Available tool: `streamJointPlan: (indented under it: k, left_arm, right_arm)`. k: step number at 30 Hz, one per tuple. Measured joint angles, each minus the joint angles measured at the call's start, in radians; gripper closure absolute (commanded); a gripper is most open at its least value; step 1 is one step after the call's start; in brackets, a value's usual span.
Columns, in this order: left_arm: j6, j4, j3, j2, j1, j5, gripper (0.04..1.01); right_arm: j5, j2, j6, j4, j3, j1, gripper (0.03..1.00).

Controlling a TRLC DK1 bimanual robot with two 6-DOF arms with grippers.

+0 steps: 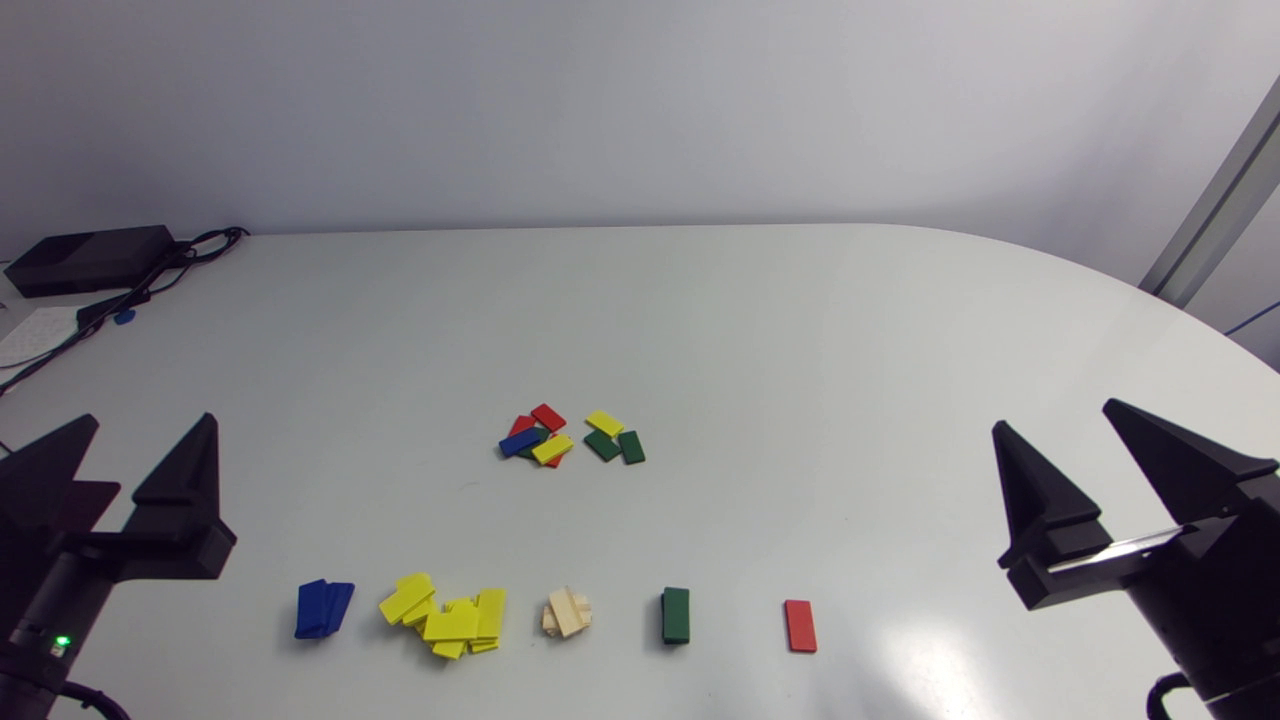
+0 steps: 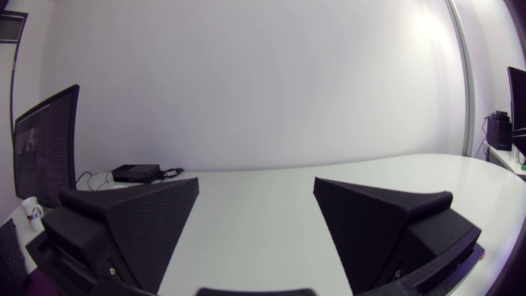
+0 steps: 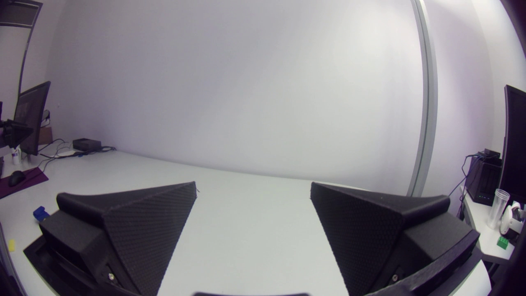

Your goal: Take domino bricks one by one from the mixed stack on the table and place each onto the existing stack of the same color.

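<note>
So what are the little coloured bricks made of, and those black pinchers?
The coloured bricks look like painted wood or plastic: flat, solid colours; I can't tell which. The pale bricks look like bare wood, light tan. The left gripper and right gripper look like matte black plastic with a fine bumpy pattern.

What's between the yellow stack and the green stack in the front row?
A pale wooden stack, touching neither the yellow stack nor the green stack, with bare table either side. Only the head view shows it.
</note>
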Motion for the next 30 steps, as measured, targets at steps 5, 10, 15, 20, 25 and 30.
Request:
streamJointPlan:
  k: [5,10,15,20,25,30]
  left_arm:
    - [-0.011,-0.012,0.100,0.084,-0.006,0.000,0.056]
    - [-0.029,-0.019,0.166,0.194,-0.006,0.000,0.056]
    - [-0.048,-0.039,0.248,0.335,-0.008,-0.001,0.054]
    - [-0.063,-0.060,0.359,0.481,-0.024,0.000,0.054]
    - [-0.063,-0.080,0.495,0.686,-0.024,0.000,0.054]
    - [-0.070,-0.133,0.623,0.923,-0.024,0.000,0.054]
  right_arm:
    - [0.000,0.090,0.000,0.000,0.074,0.013,0.061]
    - [0.001,0.222,0.000,0.000,0.156,0.020,0.061]
    - [0.004,0.422,0.004,0.000,0.294,0.026,0.061]
    - [0.005,0.634,0.035,0.001,0.430,0.026,0.061]
    - [0.001,0.864,0.059,0.000,0.565,0.026,0.061]
    - [-0.058,1.097,0.068,-0.090,0.728,0.026,0.061]
